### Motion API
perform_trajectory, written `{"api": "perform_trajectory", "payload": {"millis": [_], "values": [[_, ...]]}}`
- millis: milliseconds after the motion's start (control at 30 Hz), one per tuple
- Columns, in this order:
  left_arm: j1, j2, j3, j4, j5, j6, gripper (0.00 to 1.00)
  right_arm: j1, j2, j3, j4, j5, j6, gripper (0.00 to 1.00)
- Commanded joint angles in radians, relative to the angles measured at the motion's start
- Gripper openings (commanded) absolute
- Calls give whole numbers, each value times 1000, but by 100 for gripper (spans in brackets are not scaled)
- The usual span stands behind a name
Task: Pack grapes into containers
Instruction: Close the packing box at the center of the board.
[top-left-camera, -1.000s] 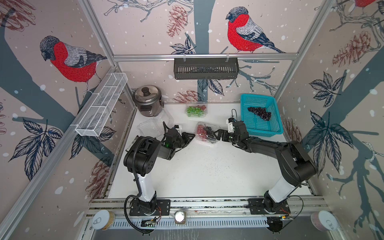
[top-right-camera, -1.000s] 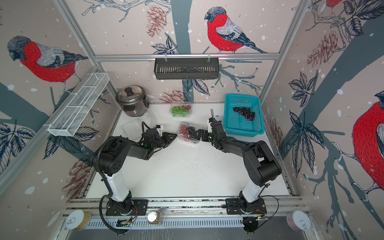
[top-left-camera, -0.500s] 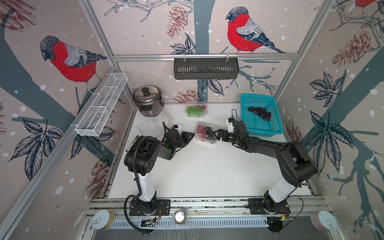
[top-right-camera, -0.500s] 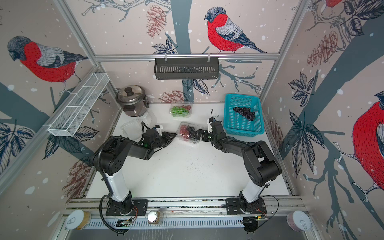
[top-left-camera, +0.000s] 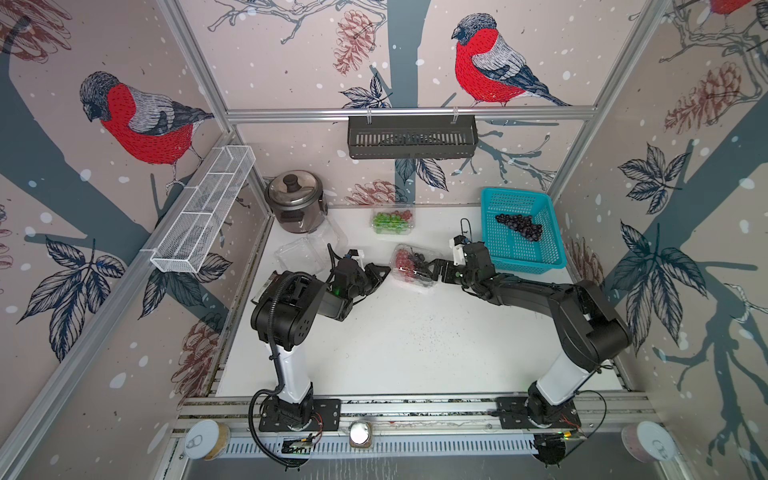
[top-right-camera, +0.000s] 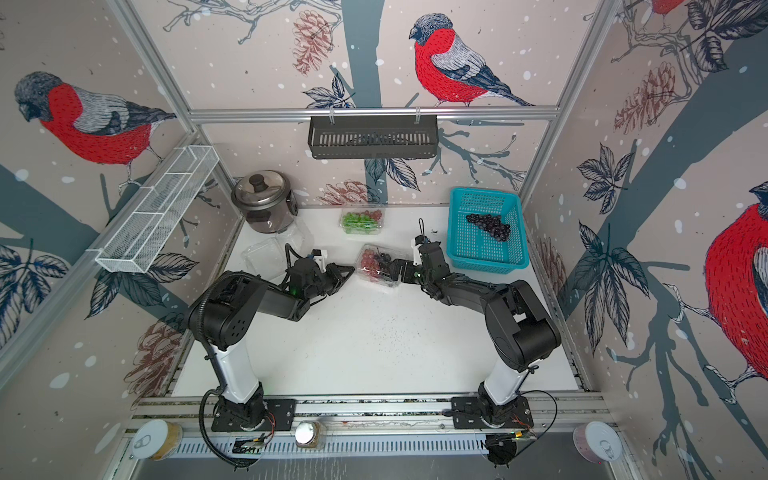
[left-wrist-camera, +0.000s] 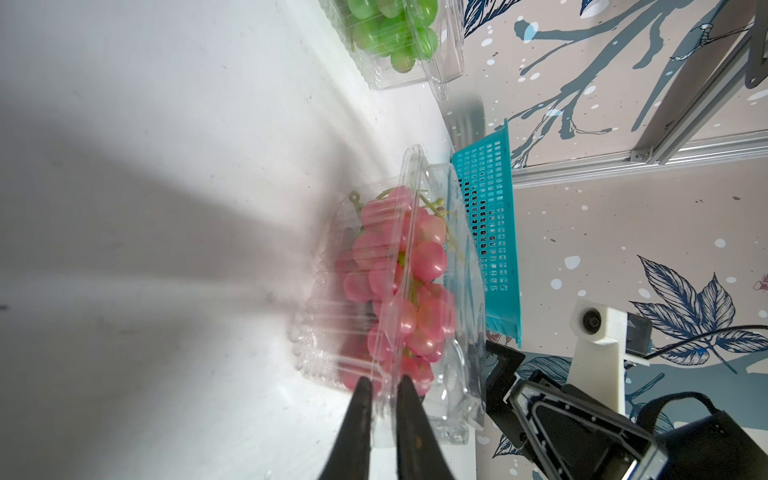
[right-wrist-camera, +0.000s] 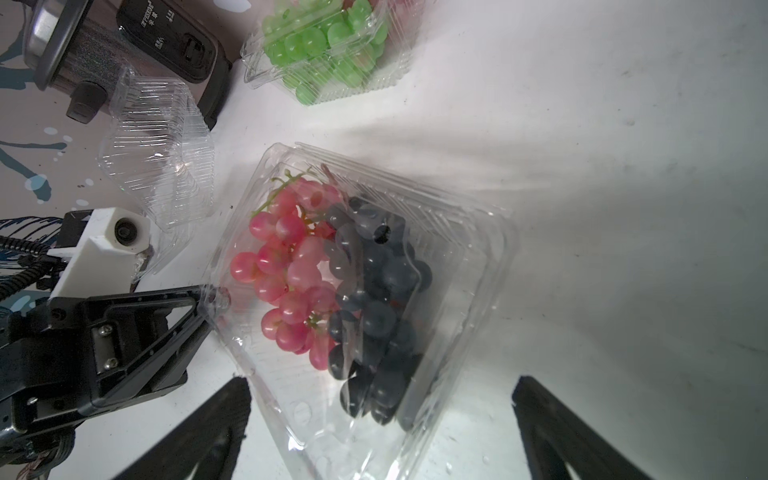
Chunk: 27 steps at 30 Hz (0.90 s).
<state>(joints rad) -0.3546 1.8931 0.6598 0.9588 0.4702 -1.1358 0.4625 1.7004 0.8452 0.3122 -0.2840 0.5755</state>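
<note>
A clear container (top-left-camera: 415, 272) (right-wrist-camera: 457, 266) in mid-table holds red grapes (right-wrist-camera: 286, 266) and dark grapes (right-wrist-camera: 374, 282) under its lid. My left gripper (left-wrist-camera: 383, 384) (top-left-camera: 385, 272) is shut on this container's rim (left-wrist-camera: 388, 365) at its left edge. On the opposite side, my right gripper (right-wrist-camera: 382, 381) (top-left-camera: 433, 268) stands open, its fingers apart on either side of a container corner without touching it. A second container (top-left-camera: 392, 220) with green grapes sits by the back wall. A third container (top-left-camera: 301, 255) lies empty at the left. More dark grapes (top-left-camera: 519, 224) lie in the basket.
The turquoise basket (top-left-camera: 513, 251) stands at the back right, close behind my right wrist. A steel rice cooker (top-left-camera: 295, 201) stands in the back left corner, beside the empty container. A black rack (top-left-camera: 411, 137) hangs on the back wall.
My left gripper's fingers have closed on the container's rim. Both arms and the containers have stayed where they were.
</note>
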Motion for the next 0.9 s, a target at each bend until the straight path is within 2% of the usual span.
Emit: {"api": "perform_trajectory", "payload": {"millis": [0,667,800,867], "values": [[-6,12,-1,40,-7,1,14,5,8,12,5,-5,-11,100],[-30,-2,-13,51,-24,12,9,11,18,20,-6,2,-15,100],[-27,-59,-9,-40,-46,62,18,9,14,21,-12,8,-15,100],[-28,-99,0,-111,-64,98,33,5,8,20,-18,11,-14,100]]}}
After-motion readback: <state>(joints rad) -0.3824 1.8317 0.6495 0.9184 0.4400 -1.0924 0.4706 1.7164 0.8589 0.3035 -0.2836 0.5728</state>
